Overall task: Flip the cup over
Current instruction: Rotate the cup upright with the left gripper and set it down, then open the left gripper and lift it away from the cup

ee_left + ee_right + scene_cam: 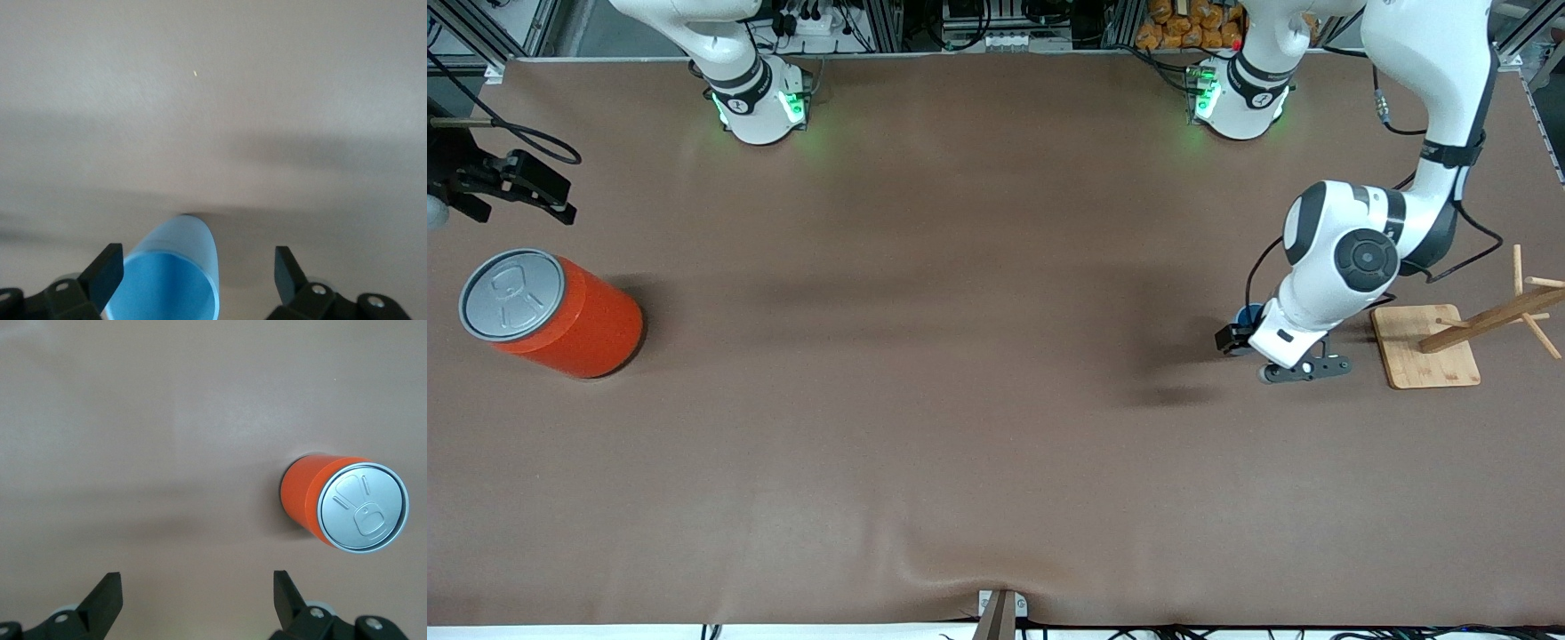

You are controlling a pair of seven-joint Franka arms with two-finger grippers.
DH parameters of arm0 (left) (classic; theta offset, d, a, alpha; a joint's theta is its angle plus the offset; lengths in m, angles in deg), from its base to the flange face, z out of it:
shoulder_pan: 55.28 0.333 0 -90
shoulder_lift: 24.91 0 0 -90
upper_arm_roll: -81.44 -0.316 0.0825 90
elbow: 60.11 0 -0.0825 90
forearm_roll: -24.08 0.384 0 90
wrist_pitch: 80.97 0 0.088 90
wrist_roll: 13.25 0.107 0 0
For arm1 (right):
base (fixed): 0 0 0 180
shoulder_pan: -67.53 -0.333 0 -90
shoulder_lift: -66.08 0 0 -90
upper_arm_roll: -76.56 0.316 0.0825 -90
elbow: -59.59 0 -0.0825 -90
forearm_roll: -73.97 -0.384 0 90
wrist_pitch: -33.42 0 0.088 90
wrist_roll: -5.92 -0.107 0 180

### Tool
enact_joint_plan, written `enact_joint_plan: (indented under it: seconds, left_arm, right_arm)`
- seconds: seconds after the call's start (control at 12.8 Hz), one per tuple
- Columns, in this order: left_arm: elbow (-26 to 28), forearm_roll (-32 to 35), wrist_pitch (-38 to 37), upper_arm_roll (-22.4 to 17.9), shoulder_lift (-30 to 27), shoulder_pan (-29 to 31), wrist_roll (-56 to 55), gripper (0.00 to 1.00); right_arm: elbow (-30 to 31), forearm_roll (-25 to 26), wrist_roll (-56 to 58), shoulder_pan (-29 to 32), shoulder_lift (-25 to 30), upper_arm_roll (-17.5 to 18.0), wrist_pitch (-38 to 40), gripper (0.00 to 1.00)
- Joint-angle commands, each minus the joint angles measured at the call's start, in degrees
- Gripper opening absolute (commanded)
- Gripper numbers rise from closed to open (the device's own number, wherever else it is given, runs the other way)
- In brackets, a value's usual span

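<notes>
One brown, matte-covered bench (960, 400) carries three things: one cup, one can and one wooden rack.

Nearest the front camera, toward the left arm's end, lies the rack's flat square wooden base (1424, 345), with slim pegged rods (1498, 316) rising from it; the rods run to the picture's edge and are partly cut off.

Just beside that base is the left tool (1249, 342), low over the bench. Its two dark fingers (107, 272) stand spread wide, one on each side of the cup, and grip nothing. The light-blue cup (175, 273), a plain tapered tumbler with a matte plastic look, stands on the bench between them, open mouth up. In the front view the arm's white wrist covers nearly all of it, leaving only a sliver of blue.

At the right arm's end stands one large orange cylinder, the can (560, 313), upright, with a grey metal-look lid bearing a pull-tab shape.

The right tool (507, 187) waits in the air above the bench near the can, partly cut off at the picture's edge. Its fingers (103, 600) are spread wide and empty.
</notes>
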Motion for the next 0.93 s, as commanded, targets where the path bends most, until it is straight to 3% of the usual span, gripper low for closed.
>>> enact_joint_plan:
  seconds: [0.0, 0.39, 0.86]
  left_arm:
    - [-4.7, 1.2, -6.9, 0.5, -1.6, 0.7, -1.3, 1.00]
    - [-21.0, 1.1, -22.1, 0.5, -1.7, 0.8, -0.9, 1.00]
    - [-28.7, 1.2, -32.2, 0.5, -8.3, 0.8, 1.7, 1.00]
  right_arm:
    - [-1.7, -0.3, 0.4, 0.1, -0.8, -0.1, 1.0, 1.00]
    - [-1.8, 0.3, 0.4, -0.4, -0.8, -0.2, 1.0, 1.00]
    - [-1.7, 0.1, 0.2, -0.5, -0.8, -0.1, 1.1, 1.00]
